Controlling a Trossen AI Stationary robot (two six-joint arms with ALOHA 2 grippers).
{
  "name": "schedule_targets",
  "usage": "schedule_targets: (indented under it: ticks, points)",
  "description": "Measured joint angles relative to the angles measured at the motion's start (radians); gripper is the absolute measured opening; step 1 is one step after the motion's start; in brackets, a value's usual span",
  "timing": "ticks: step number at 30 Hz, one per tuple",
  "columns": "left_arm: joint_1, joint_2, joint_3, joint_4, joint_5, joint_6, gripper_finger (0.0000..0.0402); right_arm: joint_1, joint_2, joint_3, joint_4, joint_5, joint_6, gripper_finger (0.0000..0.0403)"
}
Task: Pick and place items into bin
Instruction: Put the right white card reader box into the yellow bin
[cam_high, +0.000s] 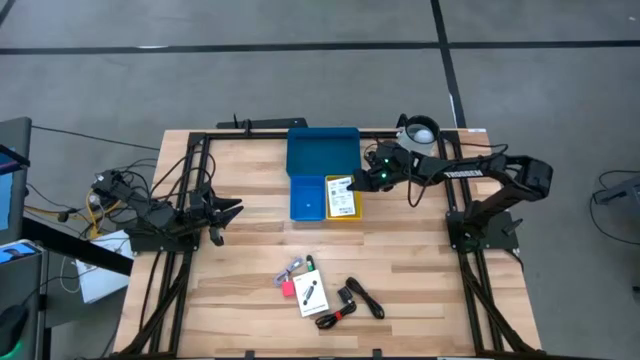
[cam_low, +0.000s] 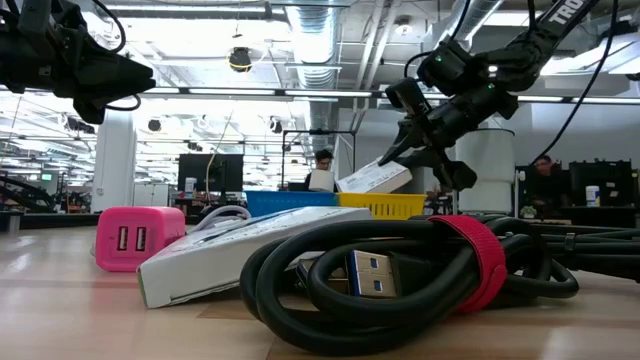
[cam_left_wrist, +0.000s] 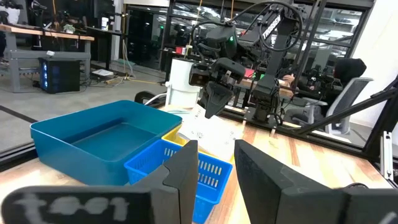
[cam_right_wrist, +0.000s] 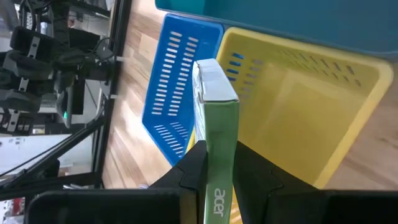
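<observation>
- The right claw (cam_high: 372, 181) is clenched on a flat white box (cam_right_wrist: 214, 124) by its thin edge, so the box hangs edge-down over the yellow bin (cam_high: 343, 198), a hold that looks meant to drop it in
- The box is above the yellow bin, tilted, and I judge it not yet let go; the blue bin (cam_high: 307, 197) sits just beside, and the blue tray (cam_high: 322, 151) joins both behind
- The left claw (cam_high: 226, 211) waits well apart at the left of the bench (cam_high: 420, 260), its fingers apart and holding nothing
- Other items lie near the front edge: a flat white box, a pink block (cam_high: 287, 289) and a black cable (cam_high: 352, 300)
- The right wrist view alone shows the box's green side with lettering and the grip on its narrow edge
- The low view alone shows the box clear of the bin rim
- The high and right wrist views show which bin lies under the box
- A white pitcher (cam_high: 419, 132) stands behind the right arm
</observation>
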Motion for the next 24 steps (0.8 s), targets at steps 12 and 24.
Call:
schedule_targets:
  ticks: [12, 24]
  points:
    - [0.0, 0.0, 0.0, 0.0, 0.0, 0.0, 0.0095, 0.0, 0.0, 0.0, -0.002, 0.001, 0.003, 0.0058]
    - [0.0, 0.0, 0.0, 0.0, 0.0, 0.0, 0.0095, 0.0, -0.001, 0.0, -0.002, 0.001, -0.004, 0.0099]
